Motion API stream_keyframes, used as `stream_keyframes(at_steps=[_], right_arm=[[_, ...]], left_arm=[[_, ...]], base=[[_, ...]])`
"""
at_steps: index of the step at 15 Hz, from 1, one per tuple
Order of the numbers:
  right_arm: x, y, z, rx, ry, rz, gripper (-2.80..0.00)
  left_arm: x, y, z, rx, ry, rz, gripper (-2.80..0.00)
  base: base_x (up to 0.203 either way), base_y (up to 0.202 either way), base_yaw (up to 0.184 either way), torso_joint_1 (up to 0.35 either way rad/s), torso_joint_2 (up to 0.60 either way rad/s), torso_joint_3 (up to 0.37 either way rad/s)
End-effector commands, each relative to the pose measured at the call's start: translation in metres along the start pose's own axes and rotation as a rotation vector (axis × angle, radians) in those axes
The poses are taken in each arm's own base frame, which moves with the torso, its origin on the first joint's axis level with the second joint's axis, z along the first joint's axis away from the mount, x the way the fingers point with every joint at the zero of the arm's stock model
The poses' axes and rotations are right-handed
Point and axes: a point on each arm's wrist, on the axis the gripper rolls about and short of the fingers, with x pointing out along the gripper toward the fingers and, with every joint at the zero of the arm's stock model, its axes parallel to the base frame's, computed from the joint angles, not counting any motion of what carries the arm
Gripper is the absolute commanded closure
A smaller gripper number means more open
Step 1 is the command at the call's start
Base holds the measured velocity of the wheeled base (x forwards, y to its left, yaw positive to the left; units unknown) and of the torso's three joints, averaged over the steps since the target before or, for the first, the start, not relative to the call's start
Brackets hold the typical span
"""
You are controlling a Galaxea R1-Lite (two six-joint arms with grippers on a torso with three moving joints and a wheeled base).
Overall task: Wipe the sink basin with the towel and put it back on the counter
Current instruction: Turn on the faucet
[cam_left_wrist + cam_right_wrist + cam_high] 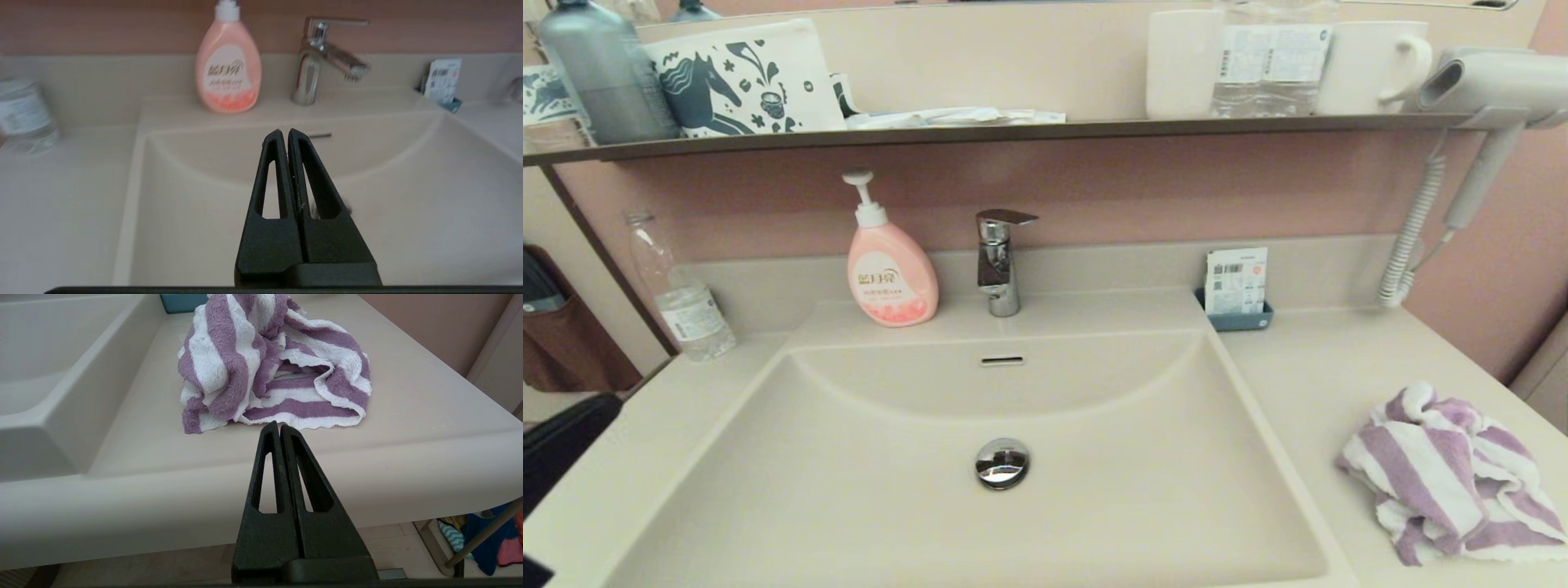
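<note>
The towel [1450,474], striped purple and white, lies crumpled in a loose heap on the bench [1307,367] at the near right, well apart from the sink basin [866,498]. It looks like soft terry cloth: light, limp and easy to deform, likely to sag and trail once lifted, but not slippery or fragile. The raised folds on top of the heap, where several layers bunch together, seem the best place to grip; a pinch there should gather enough cloth to hold it as a wad for wiping. The flat wavy hem at the near edge would probably let the cloth unfurl.

The right pincer [279,425] hangs just off the near edge of the bench, pointing at the towel, its fingers pressed together and empty. The left pincer [284,132] hovers at the near side of the basin, also closed on nothing. Nothing has been grasped yet, so the right fingers must spread first.
</note>
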Motion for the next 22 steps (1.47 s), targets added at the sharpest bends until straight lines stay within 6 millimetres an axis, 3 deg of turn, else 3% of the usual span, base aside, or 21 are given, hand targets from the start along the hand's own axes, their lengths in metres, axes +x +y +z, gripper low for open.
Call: stream_keyframes(at_steps=[1,7,11,18,20,22], right_arm=[[0.000,0.000,0.000,0.000,-0.001,0.000,0.00],[0.000,0.000,0.000,0.000,-0.001,0.000,0.00],[0.000,0.000,0.000,0.000,-0.001,0.000,0.00],[0.000,0.000,0.000,0.000,-0.001,0.000,0.00],[0.000,0.000,0.000,0.000,-0.001,0.000,0.00],[0.000,0.000,0.000,0.000,-0.001,0.000,0.00]], left_arm=[[0.053,0.004,0.000,-0.048,0.116,-0.052,0.00],[0.127,-0.026,0.017,-0.076,0.124,-0.215,0.00],[0.169,-0.050,0.012,-0.024,0.179,-0.239,0.00],[0.217,-0.090,0.023,0.065,0.253,-0.315,0.00],[0.229,-0.097,0.020,0.067,0.253,-0.314,0.00],[0.240,-0.100,0.030,0.062,0.211,-0.295,0.00]], base=[[0.000,0.000,0.000,0.000,0.00,0.000],[0.000,0.000,0.000,0.000,0.00,0.000],[0.000,0.000,0.000,0.000,0.00,0.000],[0.000,0.000,0.000,0.000,0.00,0.000],[0.000,0.000,0.000,0.000,0.00,0.000],[0.000,0.000,0.000,0.000,0.00,0.000]])
